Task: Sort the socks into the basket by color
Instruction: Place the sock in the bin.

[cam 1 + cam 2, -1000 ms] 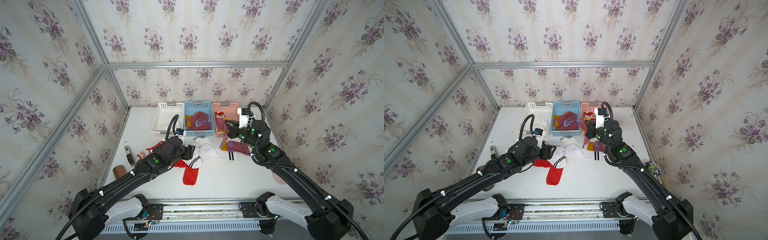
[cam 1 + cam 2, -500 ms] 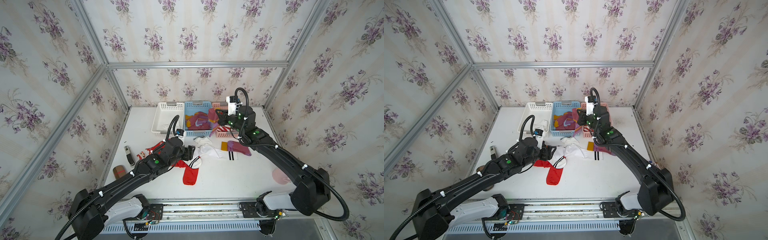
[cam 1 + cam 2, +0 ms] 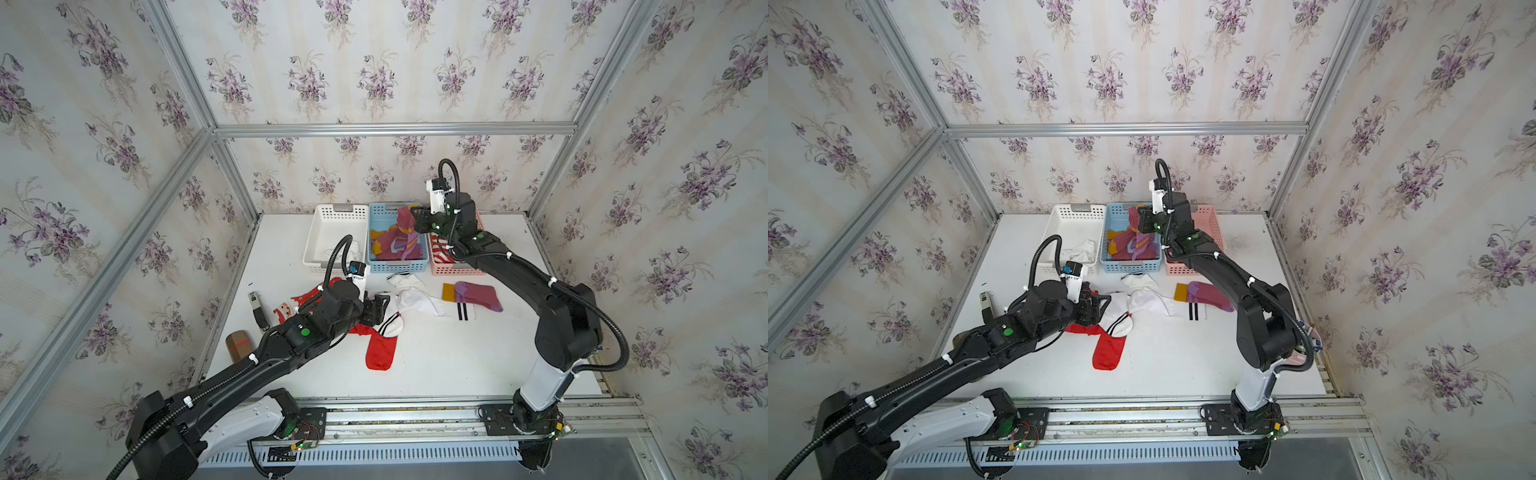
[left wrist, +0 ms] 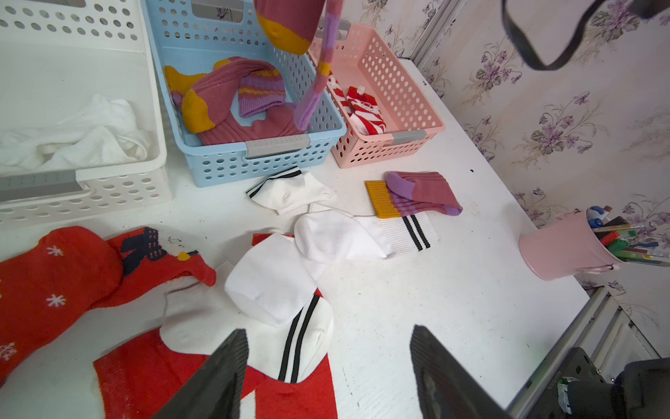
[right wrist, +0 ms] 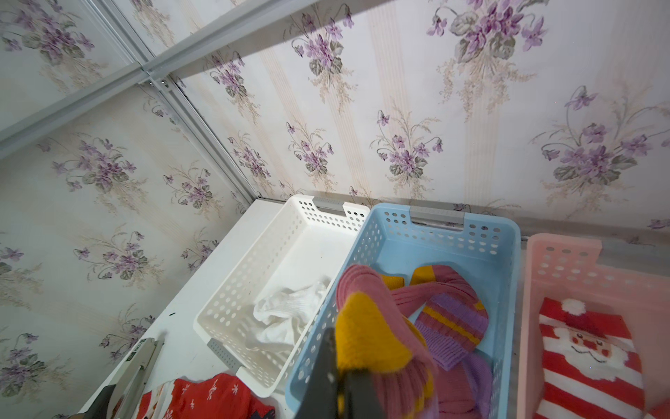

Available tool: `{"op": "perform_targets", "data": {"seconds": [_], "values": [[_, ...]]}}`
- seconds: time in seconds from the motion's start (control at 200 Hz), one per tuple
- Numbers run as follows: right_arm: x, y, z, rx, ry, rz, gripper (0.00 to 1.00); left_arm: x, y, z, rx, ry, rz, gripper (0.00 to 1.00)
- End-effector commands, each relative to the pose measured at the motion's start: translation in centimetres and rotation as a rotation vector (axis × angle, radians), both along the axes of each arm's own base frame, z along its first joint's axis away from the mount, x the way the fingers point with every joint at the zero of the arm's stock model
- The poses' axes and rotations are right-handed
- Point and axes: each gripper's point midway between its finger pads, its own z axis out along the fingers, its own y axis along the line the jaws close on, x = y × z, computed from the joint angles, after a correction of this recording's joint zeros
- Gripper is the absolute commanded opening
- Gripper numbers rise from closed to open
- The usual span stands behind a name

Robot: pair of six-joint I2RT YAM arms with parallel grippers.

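Purple-flowered wallpaper [image 3: 374,62] covers the walls, edged by silver metal rails [image 3: 395,129], around a white tabletop [image 3: 457,365].

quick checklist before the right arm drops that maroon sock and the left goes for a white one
1. Right pincer grip on the maroon sock: ok, shut on it.
2. Sock above the blue basket, where sorted maroon socks lie: ok.
3. Dangling lilac cuff inside the basket's walls: cannot tell; it hangs close to the pink basket side.
4. Left pincer open over the white striped sock: ok.
5. That sock free of others: not ok; it lies on a red sock, so both might lift.
6. Arms apart: ok.
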Motion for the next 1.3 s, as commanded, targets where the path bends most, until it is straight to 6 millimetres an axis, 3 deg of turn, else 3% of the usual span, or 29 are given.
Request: {"op": "perform_targets", "data": {"seconds": [0.0, 0.245, 0.425, 0.649, 0.809, 0.984, 1.294], "values": [[1.3, 0.8, -1.1, 0.005, 0.015, -0.002, 0.05, -0.1, -0.6, 1.4, -0.037, -0.051, -0.031, 0.72], [3.4, 2.1, -7.4, -0.056, 0.142, 0.006, 0.24, -1.2, -1.1, 2.4, -0.057, -0.084, -0.093, 0.73], [2.8, 1.2, -7.5, -0.066, 0.141, -0.023, 0.35, -1.7, -1.4, 2.8, -0.065, -0.104, -0.119, 0.73], [0.4, -0.9, -7.2, -0.088, 0.138, -0.059, 0.41, -2.3, -1.8, 3.3, -0.078, -0.121, -0.16, 0.74], [-2.3, -3.5, -8.4, -0.119, 0.164, -0.122, 0.43, -2.8, -2.2, 3.6, -0.081, -0.139, -0.198, 0.74], [-5.4, -7.0, -11.2, -0.178, 0.23, -0.216, 0.43, -3.4, -2.9, 3.9, -0.08, -0.161, -0.248, 0.74], [-10.4, -14.3, -14.8, -0.252, 0.317, -0.419, 0.47, -4.2, -4.3, 3.7, -0.089, -0.183, -0.326, 0.75]]}}
